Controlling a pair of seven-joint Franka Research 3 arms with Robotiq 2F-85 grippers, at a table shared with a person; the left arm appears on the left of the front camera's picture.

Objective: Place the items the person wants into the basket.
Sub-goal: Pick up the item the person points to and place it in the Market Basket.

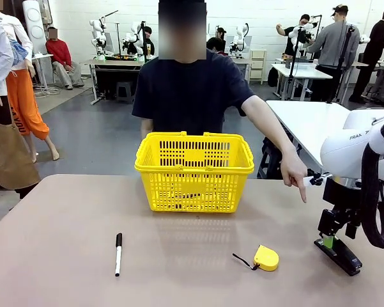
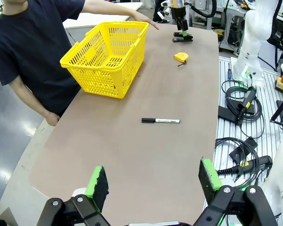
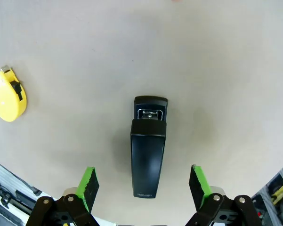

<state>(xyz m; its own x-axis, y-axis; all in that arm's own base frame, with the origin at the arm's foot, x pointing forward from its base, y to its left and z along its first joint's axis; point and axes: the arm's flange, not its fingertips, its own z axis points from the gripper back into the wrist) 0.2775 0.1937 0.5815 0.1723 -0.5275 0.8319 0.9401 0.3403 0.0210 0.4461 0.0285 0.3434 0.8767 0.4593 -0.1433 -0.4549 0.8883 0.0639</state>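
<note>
The stapler (image 3: 149, 148) still lies on the bench (image 1: 64, 243), lower right; the right gripper (image 3: 143, 186) hangs wide open, empty, above it; the basket (image 1: 194, 167) waits.

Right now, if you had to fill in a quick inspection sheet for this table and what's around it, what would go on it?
Surface: brown table, bare between the items.
Job's things: yellow basket at the far side; black stapler lying flat; the person's hand points down toward it.
Clutter: white marker; yellow tape measure.
Grippers: right gripper open, straddling the stapler, not gripping it; left gripper open above the table, holding nothing.
Cables: black coils beside the table.
Surroundings: other tables, arms and people behind.
</note>
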